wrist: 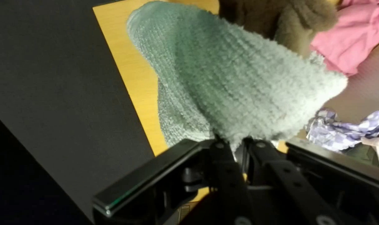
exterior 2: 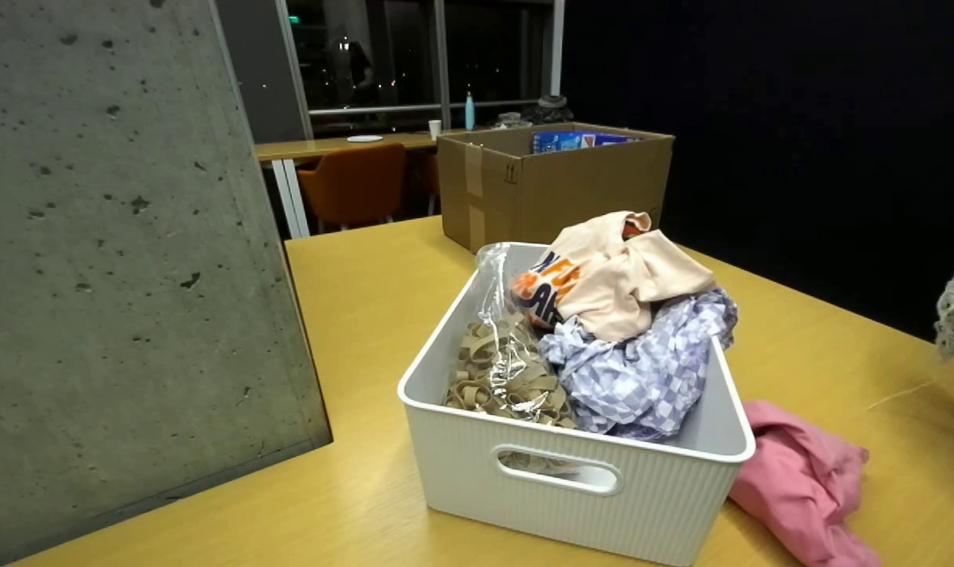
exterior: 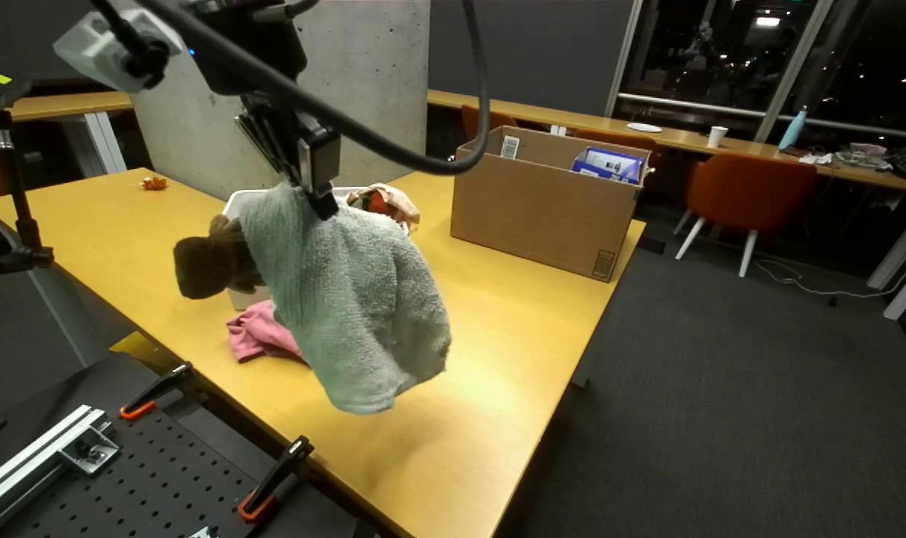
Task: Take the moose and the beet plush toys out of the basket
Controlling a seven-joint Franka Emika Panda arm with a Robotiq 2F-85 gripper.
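Note:
My gripper [exterior: 309,196] is shut on a pale green-grey fuzzy cloth [exterior: 356,299], which hangs above the table; the fingers pinch it in the wrist view [wrist: 234,143]. A brown plush, seemingly the moose [exterior: 206,263], shows beside the cloth, and also in the wrist view [wrist: 255,18]. Whether it is joined to the cloth I cannot tell. The white basket [exterior 2: 477,465] holds a checkered cloth [exterior 2: 634,378], a peach cloth [exterior 2: 611,291] and a bag of tan bands [exterior 2: 508,378]. A red-and-green thing [exterior: 376,202] peeks from the peach cloth; I cannot tell if it is the beet.
A pink cloth [exterior: 262,334] lies on the table [exterior: 453,448] beside the basket. A large cardboard box [exterior: 543,209] stands behind. A small orange object [exterior: 154,183] lies at the far left. A concrete pillar [exterior 2: 131,276] stands next to the table.

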